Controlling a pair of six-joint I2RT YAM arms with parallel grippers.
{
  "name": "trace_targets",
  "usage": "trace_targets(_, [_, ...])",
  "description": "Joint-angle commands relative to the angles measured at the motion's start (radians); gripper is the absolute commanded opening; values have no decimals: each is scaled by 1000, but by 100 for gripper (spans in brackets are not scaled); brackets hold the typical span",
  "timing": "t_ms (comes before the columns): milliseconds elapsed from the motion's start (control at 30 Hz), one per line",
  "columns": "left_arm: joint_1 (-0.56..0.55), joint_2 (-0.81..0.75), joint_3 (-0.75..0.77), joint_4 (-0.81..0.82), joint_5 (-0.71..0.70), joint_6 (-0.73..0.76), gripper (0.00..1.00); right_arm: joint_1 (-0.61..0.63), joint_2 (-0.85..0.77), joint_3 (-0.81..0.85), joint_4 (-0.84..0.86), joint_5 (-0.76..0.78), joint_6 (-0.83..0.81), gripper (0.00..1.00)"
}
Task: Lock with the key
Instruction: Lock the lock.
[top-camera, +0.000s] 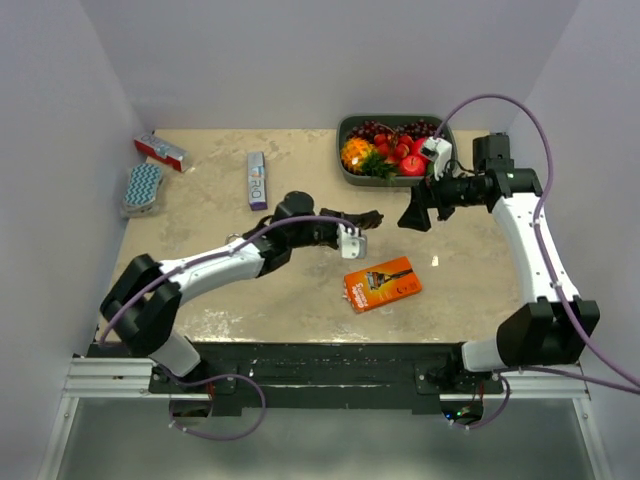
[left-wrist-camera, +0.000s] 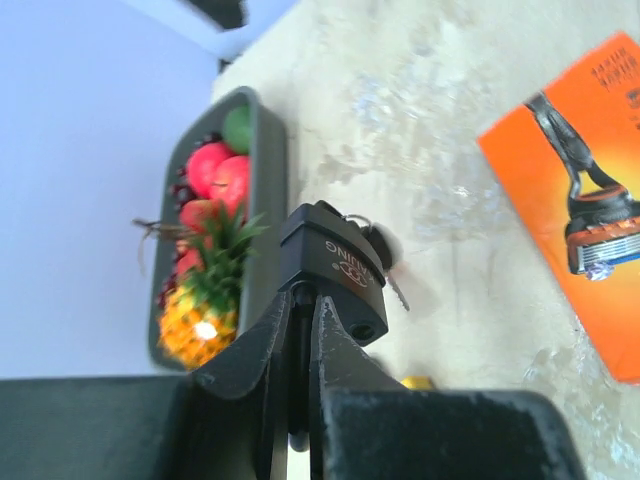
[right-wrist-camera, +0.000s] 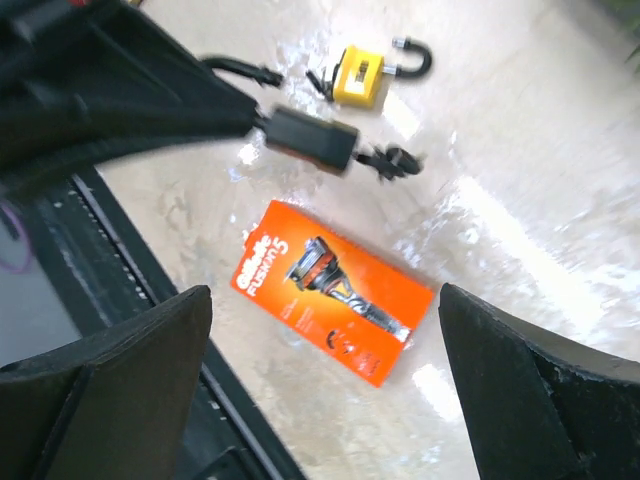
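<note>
Progress is looking only partly made, to my eye. The left claw (left-wrist-camera: 303, 298) is pinching narrow on a black tag (left-wrist-camera: 335, 262), with the key (right-wrist-camera: 392, 160) dangling off the tag's far end, and is holding it above the middle of the tabletop (top-camera: 300, 150). The yellow padlock (right-wrist-camera: 362, 75) is lying flat on the tabletop, just beyond and left of the orange razor box (right-wrist-camera: 335, 305) and below the left claw. Its shackle (right-wrist-camera: 415, 55) is standing open. The held key and the padlock are sitting apart, not touching. The right claw is hanging wide and empty over the right-middle of the tabletop, just nearer than the fruit tray (top-camera: 395, 181). So the key is looking picked up, while the rest is waiting. I am judging that the padlock is needing to be steadied, the shackle pressed shut, and the key seated and turned.
</note>
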Motion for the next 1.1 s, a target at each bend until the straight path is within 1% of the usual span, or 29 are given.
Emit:
trace_targets(0, [40,-189,13,28,175,-185,0,1,-70,21,-20,-35,-132,99])
trace_targets(67, [46,-243,13,-14,201,-239,0,3,-104,4,-14,-57,-184,99])
trace_targets(167, [48,-307,17,-75,230,-308,0,3,-162,-28,25,-124,-215,99])
trace_targets(267, [48,-358,22,-124,240,-362,0,9,-240,-88,139,-170,-178,99])
trace_targets(300, [48,-369,30,-155,244,-366,0,15,-257,-115,207,-179,-161,99])
trace_targets(400, [48,-409,39,-207,258,-385,0,81,-285,-125,245,-189,-144,99])
trace_targets(567, [48,-473,48,-285,255,-377,0,217,-285,-139,274,-167,-155,99])
trace_targets(733, [47,-522,39,-302,255,-423,0,335,-258,-177,346,-149,-147,99])
trace_targets(833, [47,-542,40,-314,247,-420,0,427,-236,-195,397,-137,-141,99])
trace_targets(933, [48,-559,37,-316,247,-414,0,467,-216,-229,483,-132,-127,99])
trace_targets(1067, [48,-581,33,-356,246,-403,0,513,-164,-226,527,-137,-124,99])
